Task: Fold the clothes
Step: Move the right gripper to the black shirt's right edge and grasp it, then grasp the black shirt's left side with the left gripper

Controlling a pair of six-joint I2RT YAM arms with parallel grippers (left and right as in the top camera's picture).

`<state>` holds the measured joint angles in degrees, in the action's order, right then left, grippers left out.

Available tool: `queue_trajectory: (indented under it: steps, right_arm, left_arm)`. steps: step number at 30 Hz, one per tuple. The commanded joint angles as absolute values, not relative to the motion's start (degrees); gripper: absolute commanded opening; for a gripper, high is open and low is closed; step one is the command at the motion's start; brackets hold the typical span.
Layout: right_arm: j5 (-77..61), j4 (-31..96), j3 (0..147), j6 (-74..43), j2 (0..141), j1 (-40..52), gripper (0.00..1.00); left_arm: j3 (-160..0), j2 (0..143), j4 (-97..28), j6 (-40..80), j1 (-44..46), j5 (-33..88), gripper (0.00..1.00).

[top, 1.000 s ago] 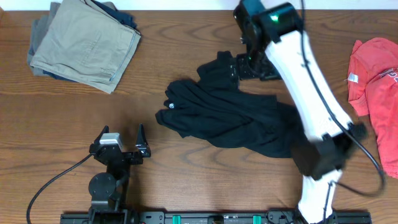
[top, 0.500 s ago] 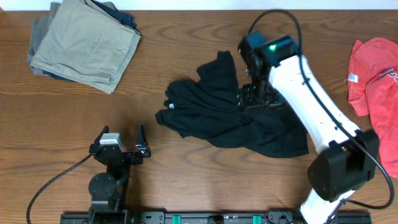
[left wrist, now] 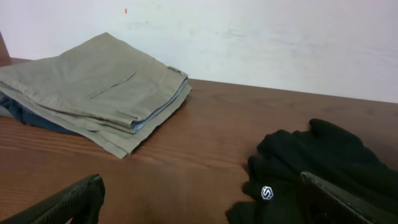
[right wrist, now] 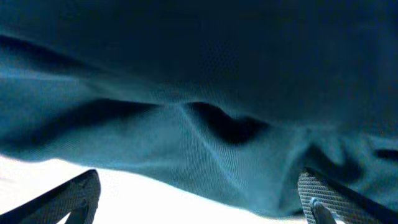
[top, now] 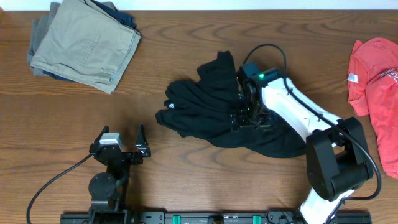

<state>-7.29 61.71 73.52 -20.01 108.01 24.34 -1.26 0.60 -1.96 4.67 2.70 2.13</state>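
Observation:
The black garment (top: 211,106) lies crumpled in the middle of the table, with a small white round logo (top: 172,106) near its left edge. It also shows in the left wrist view (left wrist: 323,162), logo facing the camera. My right gripper (top: 247,118) is down on the garment's middle, fingers spread wide; in the right wrist view the dark fabric (right wrist: 199,112) fills the frame just in front of the open fingers (right wrist: 199,199). My left gripper (top: 122,140) is open and empty, raised well above the table at the front left, pointing toward the back of the table.
Folded khaki trousers (top: 84,40) on darker clothes lie at the back left, also in the left wrist view (left wrist: 93,93). A red T-shirt (top: 376,81) lies at the right edge. A black cable (top: 56,180) runs from the left gripper.
My right arm has swung down from the back of the table toward the front, and the gripper has come down onto the garment's middle. The left arm has not moved.

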Motion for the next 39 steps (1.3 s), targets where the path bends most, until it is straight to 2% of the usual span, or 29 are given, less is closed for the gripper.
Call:
queue_trajectory:
  steps: [1, 3, 7, 12, 14, 21, 30, 34, 39]
  right_arm:
    - [-8.54, 59.99, 70.59, -21.85, 108.01, 24.73, 0.95]
    - [-8.38, 58.04, 69.21, -21.85, 108.01, 24.67, 0.74]
    - [-8.10, 55.02, 68.47, -21.85, 108.01, 24.67, 0.42]
    - [-4.23, 54.26, 69.21, -22.74, 108.01, 24.03, 0.18]
    - [-2.98, 55.33, 70.48, -22.72, 107.98, 23.14, 0.01]
    - [-2.83, 64.97, 77.30, -22.70, 105.43, 19.44, 0.01]
    - [-2.87, 75.24, 78.54, -22.74, 89.49, 21.76, 0.01]
    - [-0.38, 78.00, 78.41, -23.62, 83.90, 24.25, 0.01]
    - [4.14, 79.09, 76.47, -27.64, 80.79, 24.40, 0.01]
  left_arm:
    - [-0.23, 0.23, -4.03, 5.17, 2.81, 0.58, 0.98]
    - [-0.23, 0.23, -4.03, 5.15, 2.81, 0.60, 0.98]
    - [-0.23, 0.23, -4.03, 5.17, 2.81, 0.60, 0.98]
    - [-0.23, 0.23, -4.03, 5.15, 2.81, 0.60, 0.98]
    - [-0.23, 0.23, -4.03, 5.17, 2.81, 0.60, 0.98]
    - [-0.23, 0.23, -4.03, 5.17, 2.81, 0.62, 0.98]
    - [-0.23, 0.34, -4.03, 5.23, 2.83, 1.72, 0.98]
    - [-0.27, 1.85, -3.42, 11.77, 2.83, 8.58, 0.98]
    - [-0.30, 5.98, -2.48, 18.33, 2.98, 24.32, 0.98]
